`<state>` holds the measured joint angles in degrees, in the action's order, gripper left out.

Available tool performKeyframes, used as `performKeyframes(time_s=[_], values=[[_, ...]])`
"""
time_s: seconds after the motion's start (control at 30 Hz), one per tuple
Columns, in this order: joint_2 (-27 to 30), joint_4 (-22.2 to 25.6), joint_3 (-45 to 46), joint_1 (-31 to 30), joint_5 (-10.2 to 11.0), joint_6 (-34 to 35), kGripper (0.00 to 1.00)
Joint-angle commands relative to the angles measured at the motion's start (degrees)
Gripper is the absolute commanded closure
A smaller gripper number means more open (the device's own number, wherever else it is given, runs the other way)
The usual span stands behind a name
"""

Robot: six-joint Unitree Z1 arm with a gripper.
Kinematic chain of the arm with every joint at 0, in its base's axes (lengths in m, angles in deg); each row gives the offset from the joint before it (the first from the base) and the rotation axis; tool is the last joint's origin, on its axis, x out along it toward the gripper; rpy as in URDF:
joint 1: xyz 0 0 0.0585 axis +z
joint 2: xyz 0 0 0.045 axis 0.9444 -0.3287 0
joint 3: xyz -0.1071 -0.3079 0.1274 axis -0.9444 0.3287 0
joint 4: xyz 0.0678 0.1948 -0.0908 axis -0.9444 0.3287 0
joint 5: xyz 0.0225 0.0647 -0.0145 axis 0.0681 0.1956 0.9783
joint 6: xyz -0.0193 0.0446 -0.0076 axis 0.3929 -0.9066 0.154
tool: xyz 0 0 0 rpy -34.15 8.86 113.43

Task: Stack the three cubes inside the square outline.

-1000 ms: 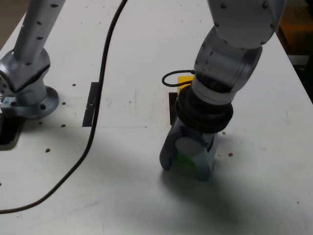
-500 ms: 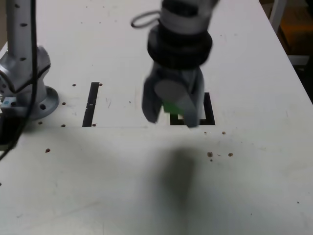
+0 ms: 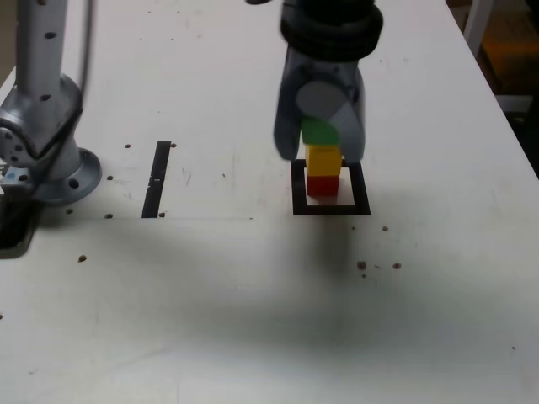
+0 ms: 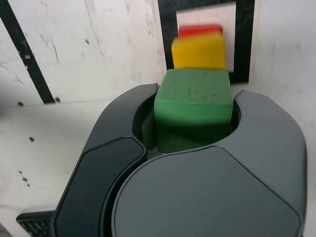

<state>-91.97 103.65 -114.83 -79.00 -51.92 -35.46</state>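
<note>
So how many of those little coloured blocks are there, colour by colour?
Small matte green cube, held in the grey gripper: 1
Small matte yellow cube, on the red one: 1
Small matte red cube, inside the black tape square outline: 1
Total: 3

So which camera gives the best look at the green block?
The wrist view: the green cube fills the centre, gripped between the fingers. The exterior view shows only a sliver of it above the yellow cube.

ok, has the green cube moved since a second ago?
Yes. Held in the gripper, the green cube went from the table in front of the square outline up and back, now over the yellow cube.
</note>
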Motion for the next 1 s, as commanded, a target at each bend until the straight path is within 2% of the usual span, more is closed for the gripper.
performKeyframes(time_s=[0.0, 0.23, 0.63, 0.97], values=[[-0.4, -0.2, -0.1, 0.4, 0.0, -0.8, 0.75], [-2.7, -1.2, -0.3, 3.5, 0.5, -3.2, 0.75], [-4.1, -2.5, 0.1, 4.6, 0.5, -4.3, 0.73], [-4.0, -2.0, 0.7, 4.8, 0.1, -4.4, 0.63]])
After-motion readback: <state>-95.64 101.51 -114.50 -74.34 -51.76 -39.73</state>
